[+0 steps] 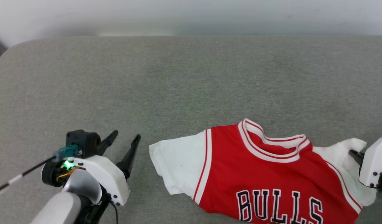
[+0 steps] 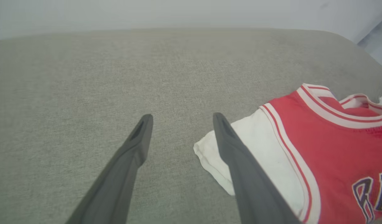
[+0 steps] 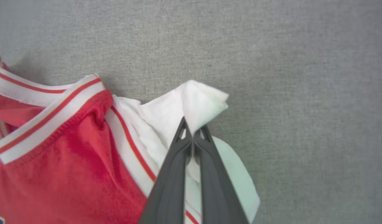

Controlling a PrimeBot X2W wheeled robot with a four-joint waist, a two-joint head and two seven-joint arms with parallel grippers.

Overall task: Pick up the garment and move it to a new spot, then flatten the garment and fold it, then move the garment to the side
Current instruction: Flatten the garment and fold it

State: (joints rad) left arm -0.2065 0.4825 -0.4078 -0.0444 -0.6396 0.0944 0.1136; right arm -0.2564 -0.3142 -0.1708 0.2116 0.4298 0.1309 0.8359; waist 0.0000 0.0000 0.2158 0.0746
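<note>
**Right gripper pinches one sleeve; the other sleeve lies just off the left gripper's tips**

The red Bulls jersey (image 1: 259, 174) lies front-up on the grey upholstered surface (image 1: 178, 77), in the near right part of the head view. Its collar (image 1: 271, 146) points away from the robot, and its lower part runs off the bottom edge of that view. Its long axis, sleeve to sleeve, runs across the robot's front from left to right.

The right gripper (image 3: 193, 132) has its two dark fingers pressed together on a bunched fold of the white right-hand sleeve (image 3: 197, 102), so that end of the jersey is gripped. The left gripper (image 1: 126, 135) hovers with its fingers spread wide and nothing between them. The white left-hand sleeve (image 1: 178, 165) lies flat just to its right, near but not touching as far as the head view shows. In the left wrist view, one finger overlaps the sleeve's edge, though whether it touches the cloth is unclear.

The jersey therefore lies wholly to the right of the left gripper. Since the right side is already held, the free sleeve is probably the left arm's to take, with a short sideways reach along the sleeve-to-sleeve line.
</note>
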